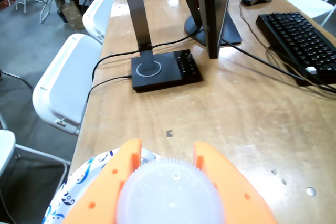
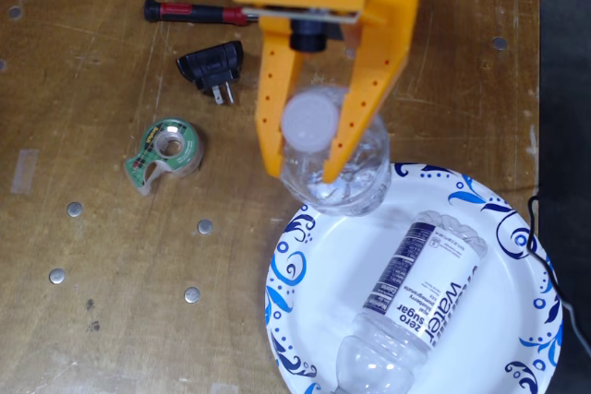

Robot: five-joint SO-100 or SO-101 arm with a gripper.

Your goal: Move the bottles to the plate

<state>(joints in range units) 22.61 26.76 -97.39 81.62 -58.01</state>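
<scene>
While my gripper (image 2: 302, 173) is clasping an upright clear bottle (image 2: 337, 168) at the plate (image 2: 305, 274) rim, the labelled bottle (image 2: 416, 297) is lying flat on that plate.

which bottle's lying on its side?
The labelled "zero sugar Water" bottle, lying flat on the plate. The unlabelled bottle stands upright at the plate's rim, its cap between the pincer fingers.
</scene>
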